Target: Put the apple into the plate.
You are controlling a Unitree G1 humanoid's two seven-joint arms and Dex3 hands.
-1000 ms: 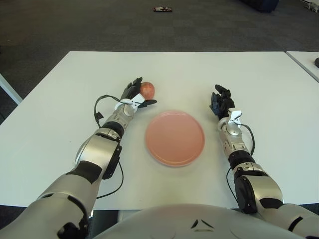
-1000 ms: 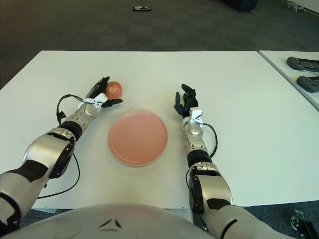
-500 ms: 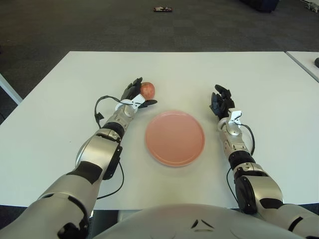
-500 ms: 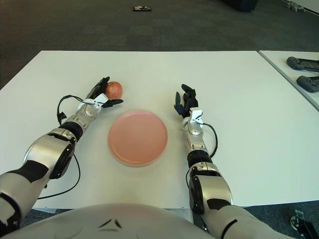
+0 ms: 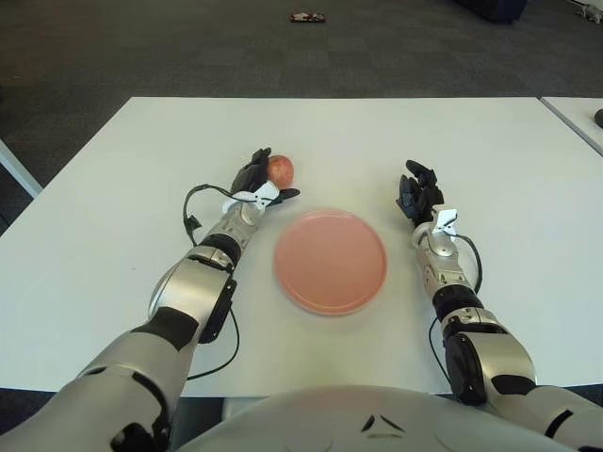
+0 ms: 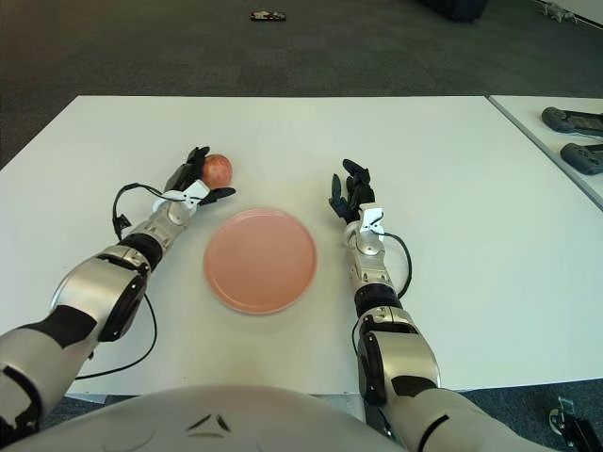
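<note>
A red-orange apple [image 5: 280,169] sits on the white table [image 5: 113,217], behind and left of the pink plate [image 5: 331,261]. My left hand [image 5: 261,183] is against the apple's left side. Its dark fingers [image 5: 252,169] are spread along the apple and the thumb reaches out below it, not closed around it. The plate holds nothing. My right hand [image 5: 417,196] hovers above the table just right of the plate, fingers relaxed and holding nothing.
A second white table [image 6: 565,122] stands to the right with two dark controllers [image 6: 572,120] on it. Dark carpet lies beyond the table's far edge, with a small object [image 5: 307,17] on the floor.
My left hand has edged slightly right and closer to the apple. The apple, the plate and my right hand stay where they were.
</note>
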